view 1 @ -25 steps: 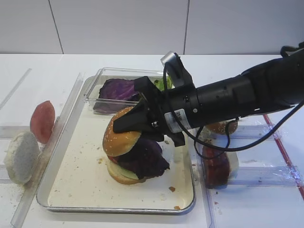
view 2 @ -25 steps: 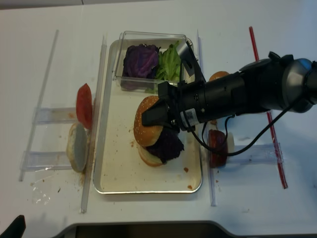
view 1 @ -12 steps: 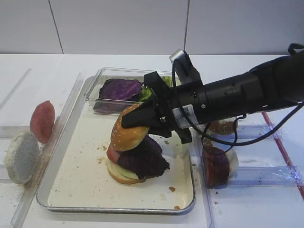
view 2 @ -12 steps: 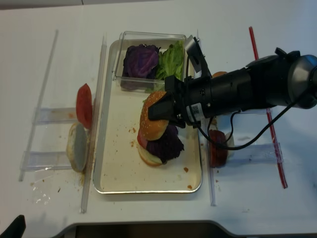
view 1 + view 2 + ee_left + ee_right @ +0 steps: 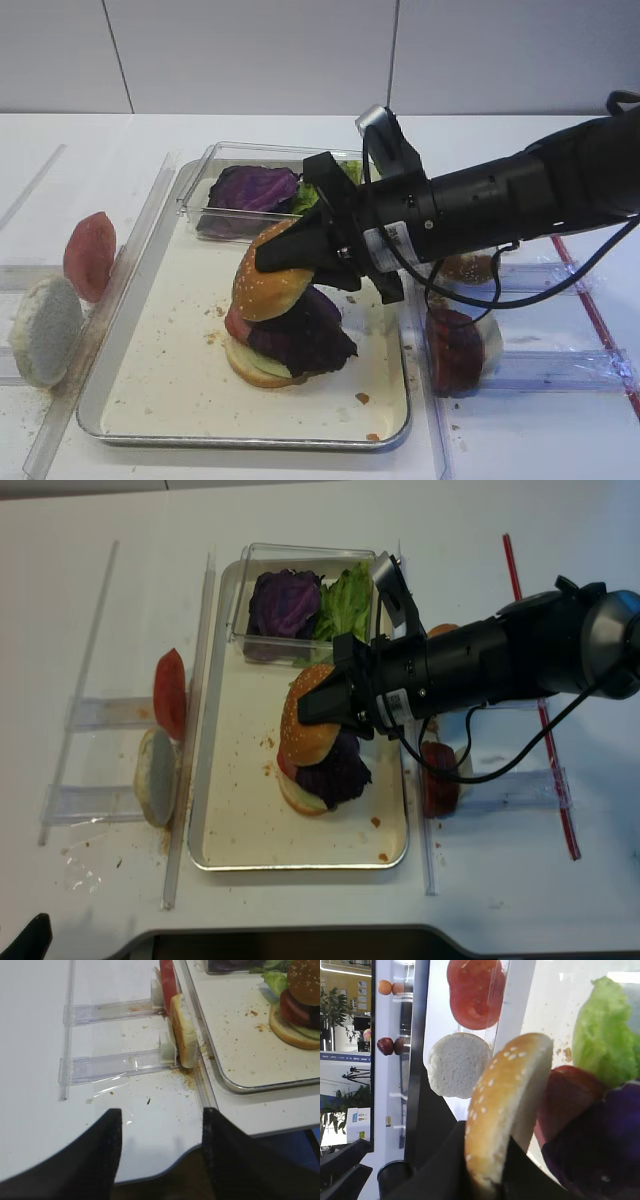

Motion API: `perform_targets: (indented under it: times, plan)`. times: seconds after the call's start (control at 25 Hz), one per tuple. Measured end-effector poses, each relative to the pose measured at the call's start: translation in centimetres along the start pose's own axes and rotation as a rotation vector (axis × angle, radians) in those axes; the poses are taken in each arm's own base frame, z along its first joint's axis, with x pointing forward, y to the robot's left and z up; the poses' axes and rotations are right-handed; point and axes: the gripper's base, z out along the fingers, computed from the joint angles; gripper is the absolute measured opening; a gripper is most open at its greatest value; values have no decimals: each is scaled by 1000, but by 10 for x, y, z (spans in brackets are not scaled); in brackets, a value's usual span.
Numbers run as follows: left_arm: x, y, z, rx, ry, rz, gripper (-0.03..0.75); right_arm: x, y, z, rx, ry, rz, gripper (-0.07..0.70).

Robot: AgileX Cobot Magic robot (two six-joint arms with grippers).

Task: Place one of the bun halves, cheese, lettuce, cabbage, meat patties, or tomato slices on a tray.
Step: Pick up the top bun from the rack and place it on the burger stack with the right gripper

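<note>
right end effector [image 5: 272, 258]: clamped tight on the sesame bun top [image 5: 270, 279], tilted over the stack
cabbage [image 5: 305, 335]: on stack, in tray [image 5: 150, 400]

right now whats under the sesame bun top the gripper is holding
The right gripper pinches the sesame bun top, tilted over a stack: purple cabbage, a red slice, lettuce, then a bottom bun on the tray. Anything deeper is covered.
</note>
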Motion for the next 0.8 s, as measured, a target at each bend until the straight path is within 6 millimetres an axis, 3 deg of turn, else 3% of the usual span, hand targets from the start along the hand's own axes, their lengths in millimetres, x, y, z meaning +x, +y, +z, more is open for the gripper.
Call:
perform_targets:
  times: [0.56,0.8]
  plan:
    - [0,0,0,0,0,0,350,2,-6,0,65,24,13,136]
    - [0,0,0,0,0,0,350,4,-9,-1,104,41,32,264]
